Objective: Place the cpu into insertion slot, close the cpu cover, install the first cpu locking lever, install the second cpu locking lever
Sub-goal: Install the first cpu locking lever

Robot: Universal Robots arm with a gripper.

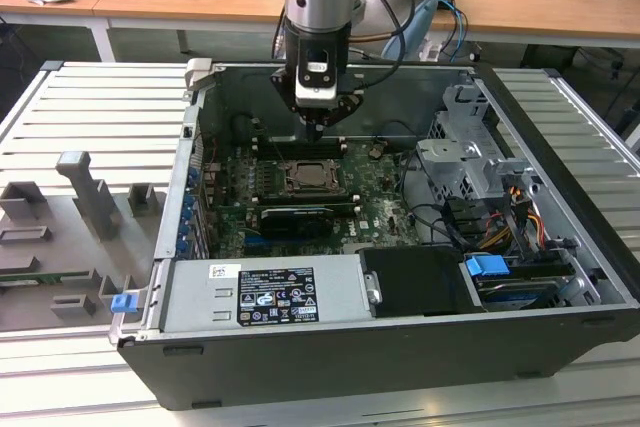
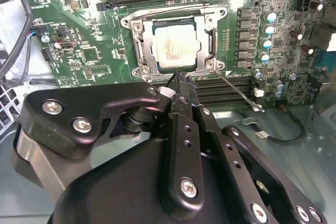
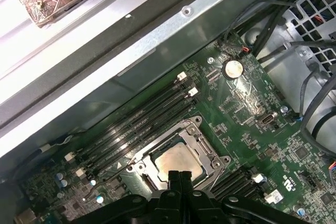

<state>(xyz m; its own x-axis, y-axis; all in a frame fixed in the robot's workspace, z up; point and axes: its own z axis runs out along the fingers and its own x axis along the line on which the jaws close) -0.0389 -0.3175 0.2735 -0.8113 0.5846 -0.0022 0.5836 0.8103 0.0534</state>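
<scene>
gripper (image 1: 314, 130): closed, empty, 12 o'clock of insertion slot (image 1: 315, 179), exterior view | cpu (image 2: 176, 48) seated, cpu cover (image 2: 206, 43) apparently down | locking lever (image 2: 237, 92): thin springy wire, best taken near free end

Silver-grey cpu (image 2: 172, 51), silvery cpu cover (image 2: 143, 45) (green board (image 2: 94, 51) around), black gripper (image 2: 178, 80).

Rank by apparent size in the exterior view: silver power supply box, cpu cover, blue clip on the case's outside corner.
1. silver power supply box, clearly largest.
2. cpu cover.
3. blue clip, smallest, even though it sits nearer the camera than the cover.
</scene>
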